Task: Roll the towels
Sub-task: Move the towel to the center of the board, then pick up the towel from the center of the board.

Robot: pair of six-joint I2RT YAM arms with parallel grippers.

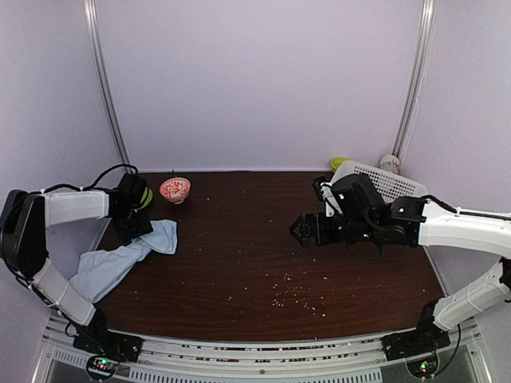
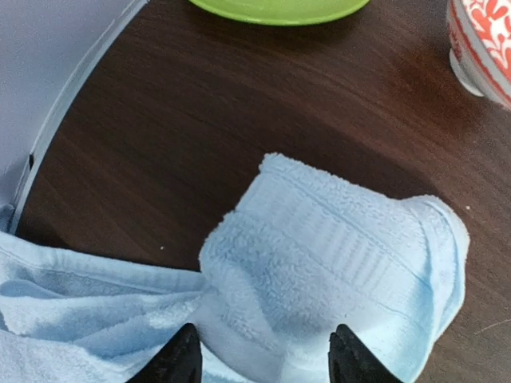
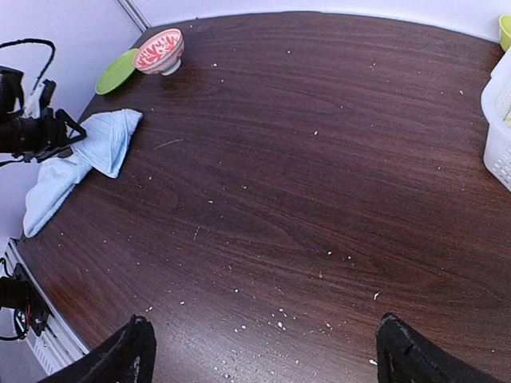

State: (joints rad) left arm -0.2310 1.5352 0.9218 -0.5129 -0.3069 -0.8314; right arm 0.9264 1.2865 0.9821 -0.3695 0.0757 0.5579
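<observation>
- Pale walls stand round a dark brown wooden desk.
- Little pale crumbs lie dotted over the desk. Most of them are in the near middle part.
- Only one towel shows, the pale blue towel. It lies on the left side of the desk, close to the left edge.
- The far end of the towel is folded over into a thick, soft pad. The rest runs toward the near left corner in a loose, crumpled strip.
- The left hand hangs just over the towel and points down at it, where the folded pad meets the crumpled strip.
- Its two black fingers are apart, and blue cloth lies under the gap between them. I cannot tell if the tips touch the cloth.
- The right hand is up in the air over the right half of the desk, well apart from the towel. It is turned toward the left side.
- Its fingers are spread wide, and nothing is between them.
- A red and white bowl sits at the far left of the desk, near the folded end of the towel.
- A green plate lies just beside the bowl, on its left, next to the wall.
- A white basket full of little holes sits in the far right corner.
</observation>
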